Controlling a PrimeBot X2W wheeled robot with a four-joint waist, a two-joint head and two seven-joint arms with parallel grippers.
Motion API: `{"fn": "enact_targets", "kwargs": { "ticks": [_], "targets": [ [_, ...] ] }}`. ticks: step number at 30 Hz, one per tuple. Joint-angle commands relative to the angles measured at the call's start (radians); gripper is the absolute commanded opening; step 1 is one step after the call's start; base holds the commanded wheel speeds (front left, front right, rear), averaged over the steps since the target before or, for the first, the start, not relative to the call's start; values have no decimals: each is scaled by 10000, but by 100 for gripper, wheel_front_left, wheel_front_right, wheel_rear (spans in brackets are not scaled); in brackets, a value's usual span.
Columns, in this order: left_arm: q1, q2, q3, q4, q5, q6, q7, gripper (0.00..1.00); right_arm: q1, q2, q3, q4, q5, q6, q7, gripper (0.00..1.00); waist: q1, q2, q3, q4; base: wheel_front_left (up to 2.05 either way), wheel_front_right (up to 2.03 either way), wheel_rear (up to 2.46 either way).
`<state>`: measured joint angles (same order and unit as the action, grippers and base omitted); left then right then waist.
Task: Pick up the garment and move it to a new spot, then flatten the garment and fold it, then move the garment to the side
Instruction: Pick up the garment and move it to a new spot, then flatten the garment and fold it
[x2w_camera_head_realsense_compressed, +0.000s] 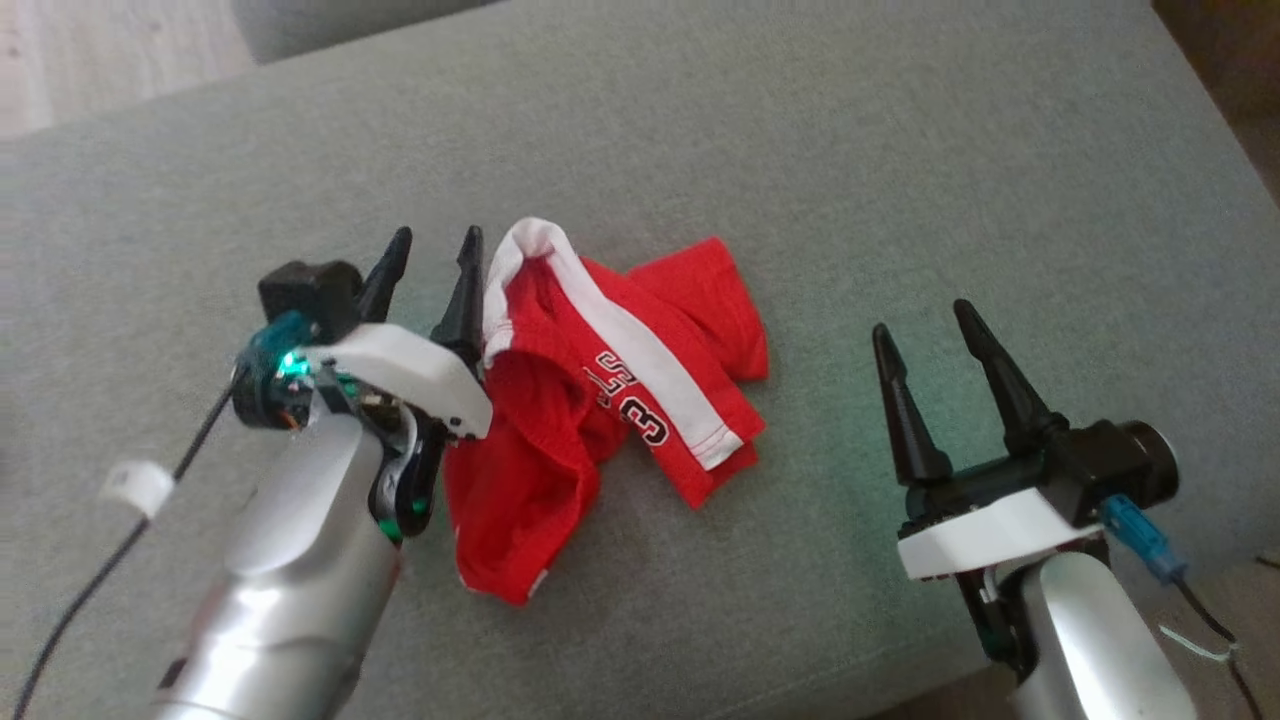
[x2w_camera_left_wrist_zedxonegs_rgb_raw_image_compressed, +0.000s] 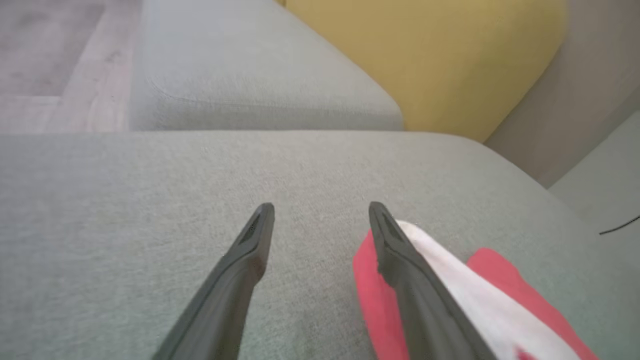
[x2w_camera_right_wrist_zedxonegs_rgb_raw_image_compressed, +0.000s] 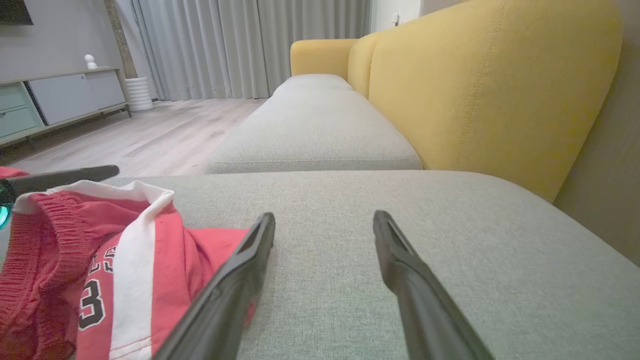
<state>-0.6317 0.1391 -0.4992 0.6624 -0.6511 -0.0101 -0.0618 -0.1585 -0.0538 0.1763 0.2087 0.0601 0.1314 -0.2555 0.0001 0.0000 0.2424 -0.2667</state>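
My L gripper (x2w_camera_head_realsense_compressed: 436, 240) and R gripper (x2w_camera_head_realsense_compressed: 922, 318), both spread empty, flank crumpled red basketball shorts (x2w_camera_head_realsense_compressed: 600, 380) on sofa cushion (x2w_camera_head_realsense_compressed: 900, 150), prob. to flatten.

In the head view you lose one edge of the garment (x2w_camera_head_realsense_compressed: 540, 440) behind the left gripper (x2w_camera_head_realsense_compressed: 437, 235), its lettering is partly folded under, and both wrist views crop it.

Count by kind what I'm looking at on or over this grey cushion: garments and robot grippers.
garment, red with a white stripe: 1
grippers, the left gripper and the right gripper: 2
Total: 3
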Motion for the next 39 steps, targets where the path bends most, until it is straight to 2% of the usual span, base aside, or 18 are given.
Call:
{"fn": "enact_targets", "kwargs": {
  "ticks": [1,3,5,12,17,21,24,29,39],
  "targets": [
    [29,129,367,-362,66,-13,-486,100,-34,35,40,-369,-122,-7,-63,100,-1,0,-311,265,0,0,0],
    [422,171,382,-570,206,66,-1155,100,77,35,-147,-451,-296,-7,-63,100,-1,0,-535,465,0,0,0],
    [892,264,342,-863,530,333,-1623,100,222,35,-369,-550,-456,-7,-63,100,-1,0,-766,695,0,0,0],
    [2890,174,601,-2301,955,991,-1981,100,633,35,-1051,-720,-692,-7,-63,100,-1,0,-1288,1377,0,0,0],
    [4741,120,1611,-3619,1464,1532,-1995,100,1008,35,-1546,-752,-713,-7,-63,100,-1,0,-1651,1864,0,0,0],
    [6005,132,2349,-4098,2111,1689,-1997,100,1348,35,-1770,-634,-695,-7,-63,100,-1,0,-1970,2189,0,0,0],
    [6651,1,2834,-4385,2493,1565,-1997,100,1605,35,-1911,-581,-731,-7,-63,100,-1,0,-2142,2409,0,0,0],
    [7142,-250,3455,-4846,3234,1003,-1998,100,1929,35,-2108,-546,-715,-7,-63,100,-1,0,-2282,2673,0,0,0],
    [7456,-667,4301,-4880,4123,146,-1999,100,2156,35,-2015,-302,-462,-7,-63,100,-1,0,-2330,2649,0,0,0]
  ]
}}
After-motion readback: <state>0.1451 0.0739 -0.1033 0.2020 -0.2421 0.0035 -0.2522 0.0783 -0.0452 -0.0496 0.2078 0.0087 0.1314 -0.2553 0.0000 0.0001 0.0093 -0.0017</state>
